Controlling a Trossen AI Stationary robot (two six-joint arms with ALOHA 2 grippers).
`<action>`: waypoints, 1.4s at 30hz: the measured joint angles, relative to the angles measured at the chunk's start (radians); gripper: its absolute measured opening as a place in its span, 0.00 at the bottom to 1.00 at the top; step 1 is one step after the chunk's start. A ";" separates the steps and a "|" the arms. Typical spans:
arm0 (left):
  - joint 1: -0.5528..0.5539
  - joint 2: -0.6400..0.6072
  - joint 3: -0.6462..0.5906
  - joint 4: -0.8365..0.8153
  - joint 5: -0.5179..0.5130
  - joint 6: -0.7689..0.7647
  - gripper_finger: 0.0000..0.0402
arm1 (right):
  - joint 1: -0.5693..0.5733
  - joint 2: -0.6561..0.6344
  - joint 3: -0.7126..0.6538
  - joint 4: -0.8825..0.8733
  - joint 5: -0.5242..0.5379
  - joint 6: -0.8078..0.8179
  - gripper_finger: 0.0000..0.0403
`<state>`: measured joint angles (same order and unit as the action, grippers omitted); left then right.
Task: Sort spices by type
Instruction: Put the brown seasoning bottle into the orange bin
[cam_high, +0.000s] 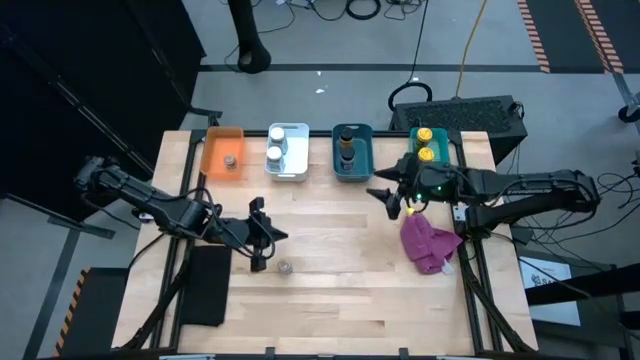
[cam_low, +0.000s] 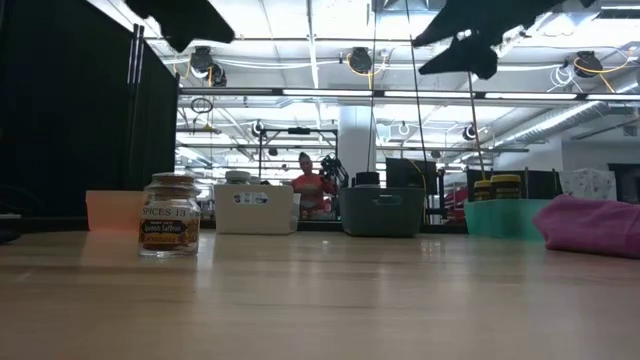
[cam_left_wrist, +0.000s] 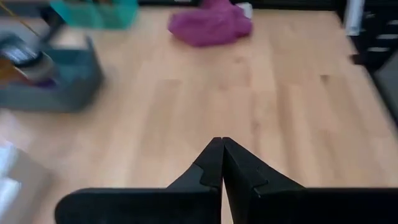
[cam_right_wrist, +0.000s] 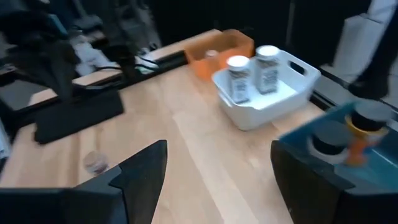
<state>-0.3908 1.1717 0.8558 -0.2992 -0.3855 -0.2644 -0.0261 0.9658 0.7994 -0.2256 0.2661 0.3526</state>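
We see four bins (cam_high: 287, 152) in a row along the table's (cam_high: 340, 280) far edge, jars inside each. One jar (cam_high: 284, 267) stands alone near the middle, a cloth (cam_high: 428, 244) to its right.

Left gripper (cam_left_wrist: 222, 163): 2 dark fingers pressed together, tips meeting in a point above bare wood, nothing between them.
Wooden table (cam_left_wrist: 273, 93): light planks across most of the view.
Magenta cloth (cam_left_wrist: 210, 23): crumpled heap on the table, well beyond the fingertips.
Teal bin (cam_left_wrist: 94, 12): near the cloth, partly cut off.
Blue-grey bin (cam_left_wrist: 59, 87): holds a blurred dark-lidded jar (cam_left_wrist: 25, 59).
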 joint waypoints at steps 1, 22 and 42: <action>-0.010 0.000 0.000 -0.010 0.016 -0.039 0.03 | 0.013 0.001 0.000 0.012 0.000 -0.006 0.66; -0.221 0.297 -0.001 -0.028 -0.010 -0.280 0.12 | 0.127 0.001 0.000 0.096 0.025 -0.182 0.66; -0.196 0.405 0.000 -0.019 -0.118 -0.305 0.73 | 0.125 0.001 0.000 0.109 0.021 -0.185 0.66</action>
<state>-0.5871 1.5771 0.8562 -0.3181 -0.5035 -0.5694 0.0990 0.9668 0.7998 -0.1161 0.2874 0.1677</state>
